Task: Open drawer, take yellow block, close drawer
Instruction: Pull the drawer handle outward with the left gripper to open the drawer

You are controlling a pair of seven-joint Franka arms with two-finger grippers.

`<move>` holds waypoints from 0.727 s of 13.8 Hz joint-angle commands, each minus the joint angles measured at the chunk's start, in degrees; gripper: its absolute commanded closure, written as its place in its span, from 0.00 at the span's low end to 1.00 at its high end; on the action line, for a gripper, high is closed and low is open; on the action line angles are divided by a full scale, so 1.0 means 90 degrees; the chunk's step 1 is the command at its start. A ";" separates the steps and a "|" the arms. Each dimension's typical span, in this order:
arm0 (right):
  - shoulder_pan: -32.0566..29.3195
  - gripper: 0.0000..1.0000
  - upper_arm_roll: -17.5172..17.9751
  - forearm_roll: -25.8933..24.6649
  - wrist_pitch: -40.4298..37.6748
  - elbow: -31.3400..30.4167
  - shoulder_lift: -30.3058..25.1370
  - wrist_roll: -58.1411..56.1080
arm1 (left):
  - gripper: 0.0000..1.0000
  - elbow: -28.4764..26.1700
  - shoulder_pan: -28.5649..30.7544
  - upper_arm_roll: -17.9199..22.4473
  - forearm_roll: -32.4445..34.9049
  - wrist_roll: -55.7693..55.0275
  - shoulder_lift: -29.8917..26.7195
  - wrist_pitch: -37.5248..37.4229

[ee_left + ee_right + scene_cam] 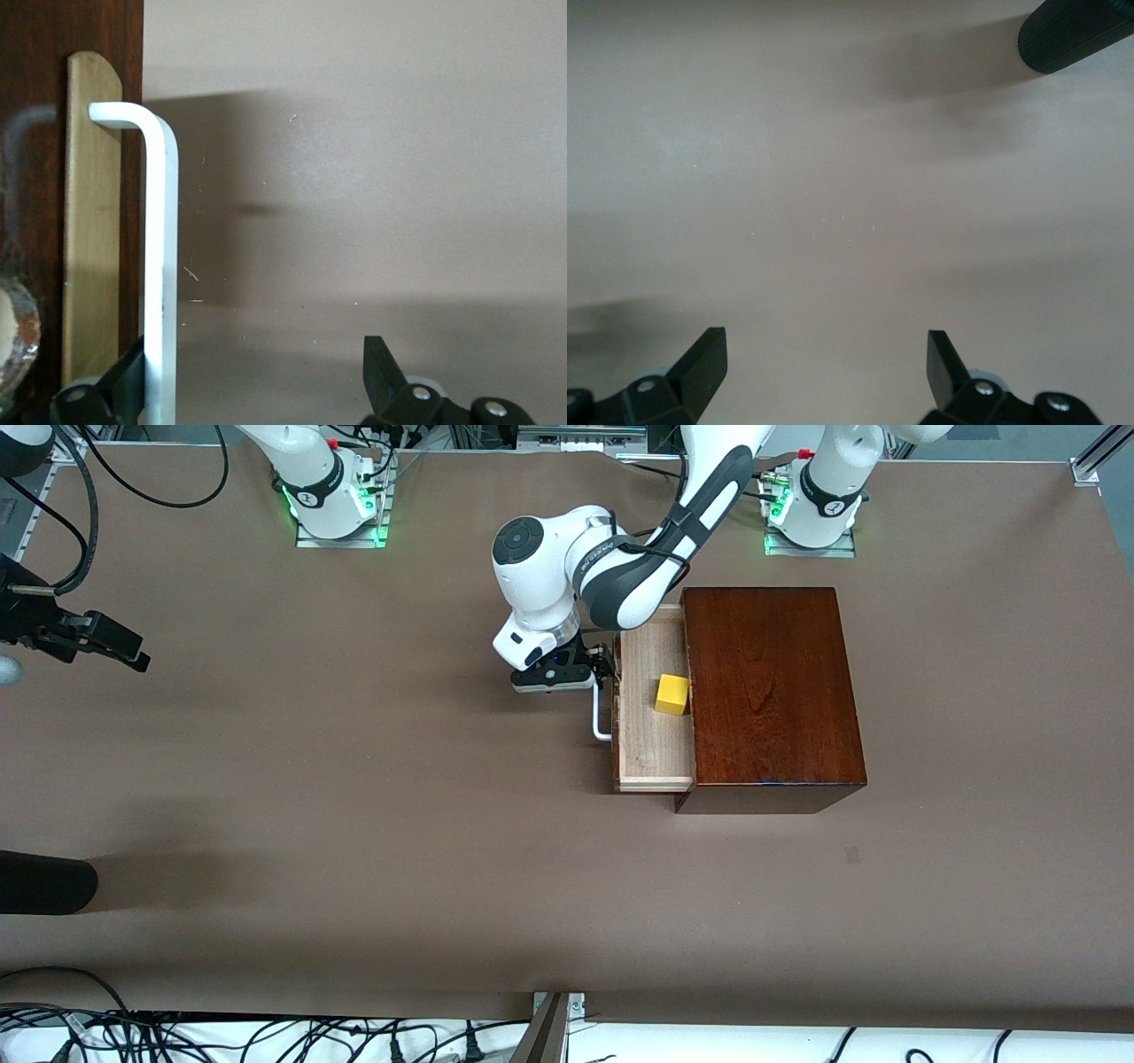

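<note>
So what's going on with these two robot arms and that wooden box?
The left gripper is at the white handle of the drawer, fingers open, one finger right against the bar. The drawer is pulled partway out of the dark wooden box, and a yellow block sits inside it, not yet picked up. The right gripper waits, open, over bare table toward the right arm's end, holding nothing.
</note>
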 commanded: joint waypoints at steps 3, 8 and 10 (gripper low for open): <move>-0.0061 0.00 0.0048 -0.0028 -0.0040 0.0175 0.0084 0.0080 | 0.00 0.0886 -0.0482 0.0184 -0.0457 -0.0112 0.0551 0.0045; -0.0061 0.00 0.0058 -0.0018 -0.0059 0.0185 0.0113 0.0070 | 0.00 0.1052 -0.0511 0.0175 -0.0467 -0.0112 0.0629 0.0065; -0.0052 0.00 0.0058 0.0001 -0.0059 0.0185 0.0113 0.0080 | 0.00 0.1101 -0.0511 0.0175 -0.0467 -0.0103 0.0639 0.0075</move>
